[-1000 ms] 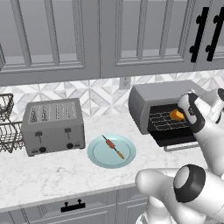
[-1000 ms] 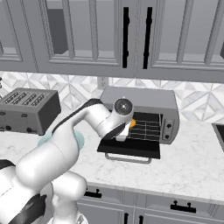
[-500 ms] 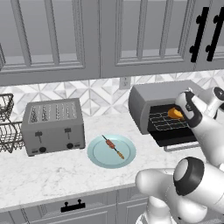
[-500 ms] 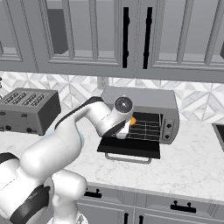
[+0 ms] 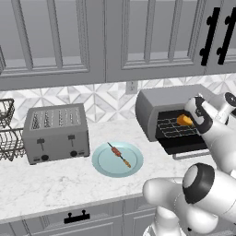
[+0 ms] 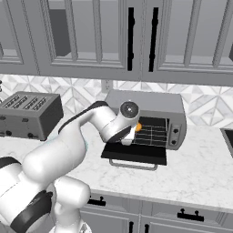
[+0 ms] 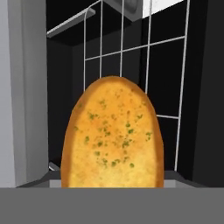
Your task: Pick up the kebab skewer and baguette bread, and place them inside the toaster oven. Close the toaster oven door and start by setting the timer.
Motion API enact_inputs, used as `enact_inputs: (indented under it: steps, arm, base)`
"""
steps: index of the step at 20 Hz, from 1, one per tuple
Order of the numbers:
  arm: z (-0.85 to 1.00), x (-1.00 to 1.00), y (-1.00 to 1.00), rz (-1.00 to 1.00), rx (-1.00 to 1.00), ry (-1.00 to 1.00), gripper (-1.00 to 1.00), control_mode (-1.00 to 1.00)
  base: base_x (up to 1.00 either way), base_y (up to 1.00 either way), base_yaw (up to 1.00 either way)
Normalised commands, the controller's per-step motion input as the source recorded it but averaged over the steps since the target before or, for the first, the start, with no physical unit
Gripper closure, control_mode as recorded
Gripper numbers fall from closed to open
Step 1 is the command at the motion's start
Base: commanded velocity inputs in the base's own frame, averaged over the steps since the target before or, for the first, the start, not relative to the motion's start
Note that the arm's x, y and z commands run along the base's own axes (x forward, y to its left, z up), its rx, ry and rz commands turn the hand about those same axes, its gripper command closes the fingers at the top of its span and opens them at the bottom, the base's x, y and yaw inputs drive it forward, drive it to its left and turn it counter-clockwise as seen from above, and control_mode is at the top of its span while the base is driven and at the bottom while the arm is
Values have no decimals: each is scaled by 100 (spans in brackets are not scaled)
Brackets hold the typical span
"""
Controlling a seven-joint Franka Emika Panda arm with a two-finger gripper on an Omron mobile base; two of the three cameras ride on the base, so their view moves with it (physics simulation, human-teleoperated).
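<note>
The claw (image 6: 130, 135) is gripping the baguette (image 5: 185, 120) inside the toaster oven (image 6: 148, 107); releasing crooked, it risks rolling off the rack (image 5: 174, 127).

Glossy white arm (image 6: 68, 145) — rounded links; dark joints.

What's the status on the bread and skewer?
Gripper at the oven mouth, grip closed. Bread held above the rack inside. Skewer on the plate. Door open, arm blocking.
</note>
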Motion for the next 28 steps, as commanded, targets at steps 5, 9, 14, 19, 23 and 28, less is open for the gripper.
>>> enact_inputs:
  steps: [5,9,14,19,23,28]
  arm:
    - [-10,2,0,0,0,0,100,-100]
    - [0,17,0,0,0,0,100,-100]
    - [0,19,0,0,0,0,100,-100]
    - [0,22,0,0,0,0,100,-100]
    - [0,21,1,0,0,0,100,-100]
    - [-23,4,0,0,0,0,100,-100]
  base:
    - [0,0,0]
    - [0,0,0]
    - [0,0,0]
    - [0,0,0]
    - [0,0,0]
    - [0,0,0]
